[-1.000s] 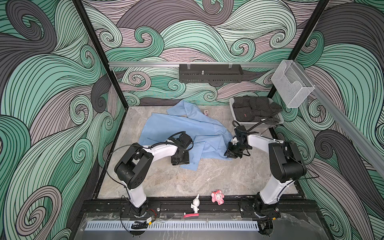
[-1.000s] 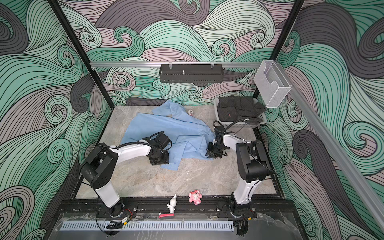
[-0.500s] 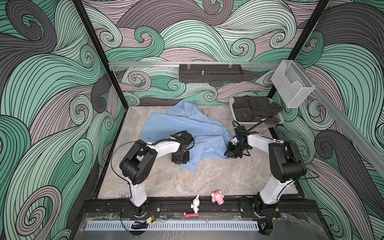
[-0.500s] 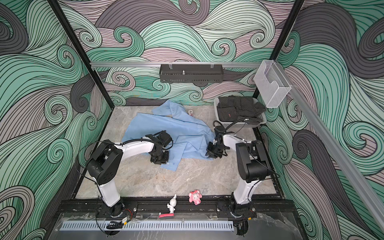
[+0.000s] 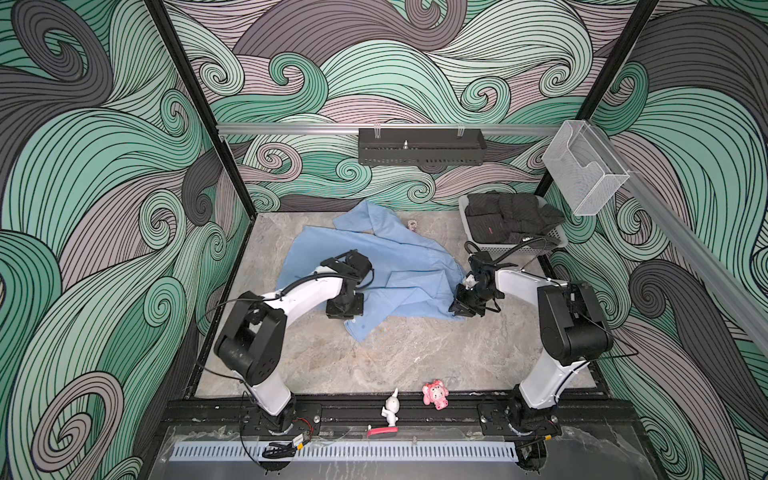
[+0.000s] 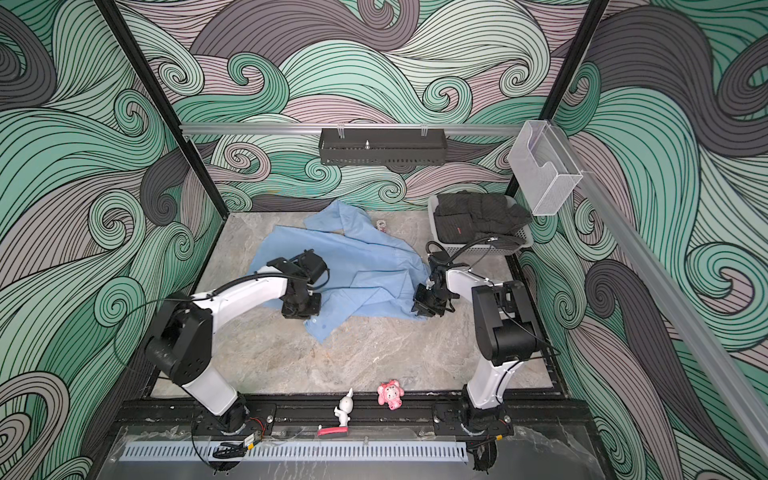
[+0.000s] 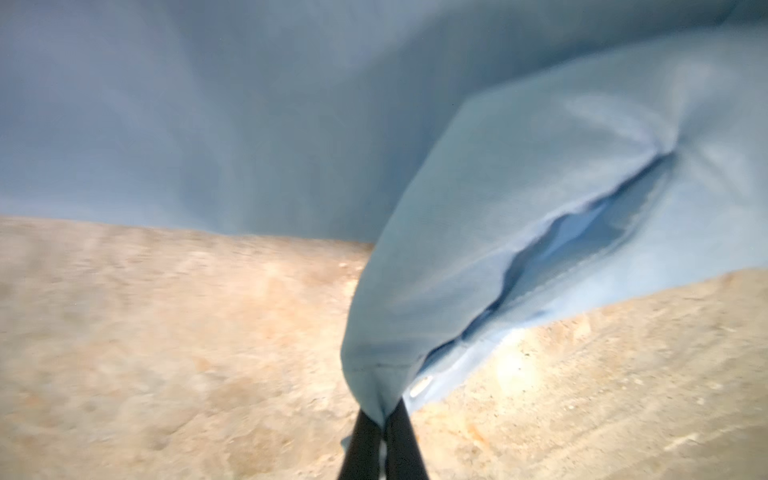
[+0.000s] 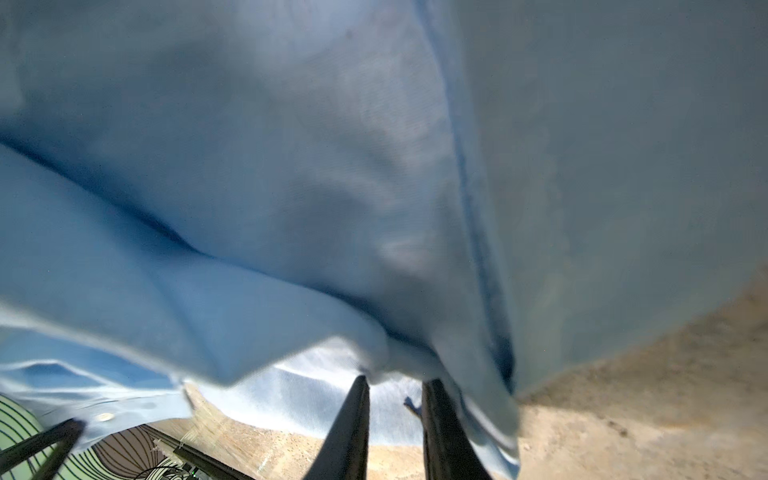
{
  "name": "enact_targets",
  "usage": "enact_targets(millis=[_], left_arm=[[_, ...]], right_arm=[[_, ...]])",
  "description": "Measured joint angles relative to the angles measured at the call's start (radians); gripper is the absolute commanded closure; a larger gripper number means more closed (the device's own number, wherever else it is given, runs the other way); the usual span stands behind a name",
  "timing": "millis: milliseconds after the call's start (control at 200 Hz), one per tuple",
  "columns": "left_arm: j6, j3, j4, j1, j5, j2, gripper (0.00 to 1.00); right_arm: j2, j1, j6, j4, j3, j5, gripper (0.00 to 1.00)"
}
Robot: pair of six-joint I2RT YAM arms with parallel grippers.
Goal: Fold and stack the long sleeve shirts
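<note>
A crumpled light-blue woven long sleeve shirt [image 5: 399, 266] lies mid-frame on the grey marble desk [image 5: 415, 353]. The left fingers [image 7: 362, 444] pinch its buttoned edge; the right fingers [image 8: 347, 432] stand slightly apart at a bunched edge. Best close the right ones, then lift both evenly, drawing the cloth taut.

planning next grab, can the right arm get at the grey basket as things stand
Probably yes: the right gripper is slightly open at the blue shirt, and nothing stands between it and the basket.

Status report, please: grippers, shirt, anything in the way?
Left gripper shut on light-blue shirt, near edge. Right gripper slightly open at its edge. Shirt rumpled, unfolded. Small item by its far edge.
</note>
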Motion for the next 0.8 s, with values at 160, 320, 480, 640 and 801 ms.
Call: enact_targets(millis=[160,320,480,640,801], left_arm=[[0.092,0.101,-0.071,0.132,-0.039,-0.055,1.00],[0.155,0.176,-0.117,0.223,-0.055,-0.036,1.00],[0.203,0.290,-0.143,0.281,-0.062,0.005,1.00],[0.241,0.407,-0.164,0.302,-0.056,0.072,1.00],[0.285,0.431,-0.204,0.303,-0.057,0.134,1.00]], right_arm=[[-0.004,0.000,0.016,-0.008,0.000,0.024,0.77],[-0.008,-0.001,0.033,-0.014,0.000,0.048,0.79],[-0.008,-0.010,0.052,-0.021,0.002,0.053,0.80],[-0.008,-0.022,0.060,-0.026,0.003,0.055,0.81],[-0.008,-0.027,0.063,-0.029,0.003,0.057,0.81]])
